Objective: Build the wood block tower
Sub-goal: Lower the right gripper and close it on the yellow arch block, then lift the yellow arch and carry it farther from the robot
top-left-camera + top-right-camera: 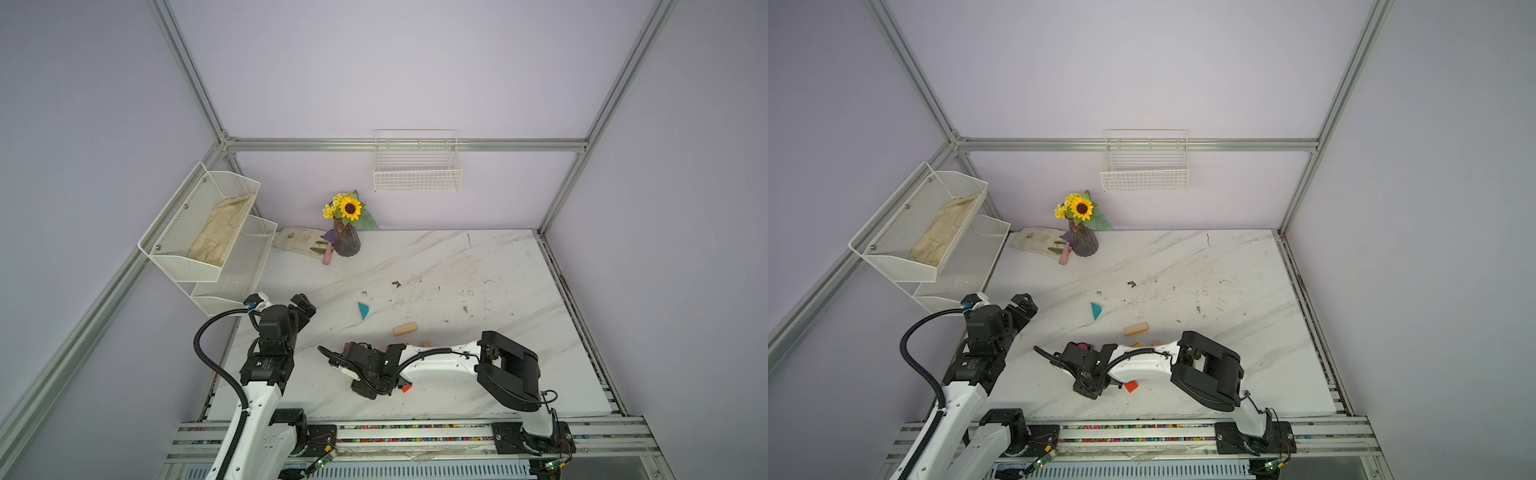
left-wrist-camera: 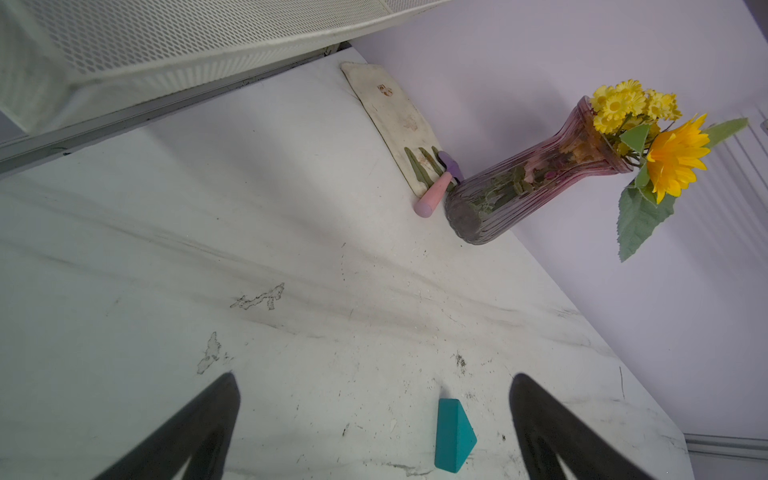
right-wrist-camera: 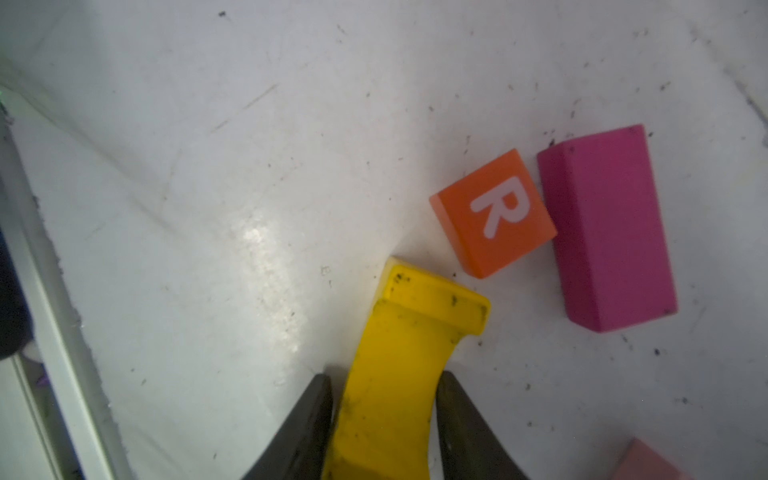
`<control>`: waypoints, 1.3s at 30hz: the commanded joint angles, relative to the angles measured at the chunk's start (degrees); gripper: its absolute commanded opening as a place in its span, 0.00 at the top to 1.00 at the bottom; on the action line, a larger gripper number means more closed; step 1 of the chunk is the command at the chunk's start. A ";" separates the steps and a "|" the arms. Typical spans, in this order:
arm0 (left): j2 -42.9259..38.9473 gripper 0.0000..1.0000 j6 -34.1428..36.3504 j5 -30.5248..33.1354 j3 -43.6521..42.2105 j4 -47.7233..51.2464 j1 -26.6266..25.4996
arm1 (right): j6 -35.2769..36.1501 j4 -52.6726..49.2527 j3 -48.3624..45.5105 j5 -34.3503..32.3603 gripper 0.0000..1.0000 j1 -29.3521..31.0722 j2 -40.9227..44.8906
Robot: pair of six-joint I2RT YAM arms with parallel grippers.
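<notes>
The yellow block, beside the orange R cube, was clamped by the right hand, its gripped end cut off. The left hand was held open.

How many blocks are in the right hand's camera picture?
4: a yellow piece between the right hand's fingers, an orange R cube, a magenta block next to it, a pink block partly in view. Others may be hidden.
</notes>
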State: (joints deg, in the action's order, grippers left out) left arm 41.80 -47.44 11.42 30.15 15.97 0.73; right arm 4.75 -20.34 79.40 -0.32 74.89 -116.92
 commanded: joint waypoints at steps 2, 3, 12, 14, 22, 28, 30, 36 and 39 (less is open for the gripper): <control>-0.05 0.00 -0.64 -0.22 2.72 -0.94 0.38 | 0.30 -1.98 1.35 1.77 0.59 -0.43 -2.05; -0.13 0.00 -0.64 -0.18 2.75 -0.88 0.33 | 0.22 -2.02 1.50 1.85 0.62 -0.50 -2.24; -0.41 0.00 -0.70 -0.17 2.72 -0.83 0.33 | 0.80 -1.71 -0.20 0.93 0.82 -2.14 1.78; -0.42 0.00 -0.73 -0.35 2.73 -0.75 0.32 | 1.10 -1.08 -1.53 0.74 0.85 -2.94 4.29; -0.72 0.00 -0.77 -0.43 2.77 -0.60 0.32 | -0.54 3.63 -9.01 -4.38 0.96 -9.51 16.83; -1.10 0.00 -0.72 -0.23 2.54 -0.59 0.32 | -5.15 8.00 -14.54 -6.15 0.97 -19.63 23.18; -1.02 0.00 -0.46 -0.05 2.37 -0.65 0.34 | -6.49 8.71 -15.73 -7.14 0.97 -22.58 23.24; -0.54 0.00 -0.22 -0.47 1.58 -2.13 0.33 | -9.58 8.08 -14.58 -9.05 0.98 -28.94 18.21; -0.17 0.00 -0.13 -0.75 1.53 -2.47 0.32 | -10.55 7.10 -12.38 -6.98 0.98 -32.00 14.27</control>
State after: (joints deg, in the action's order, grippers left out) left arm 41.63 -47.44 11.07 30.15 15.92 0.73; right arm -3.51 -12.62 64.82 -7.66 44.97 -99.74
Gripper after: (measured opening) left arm 0.997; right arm 0.320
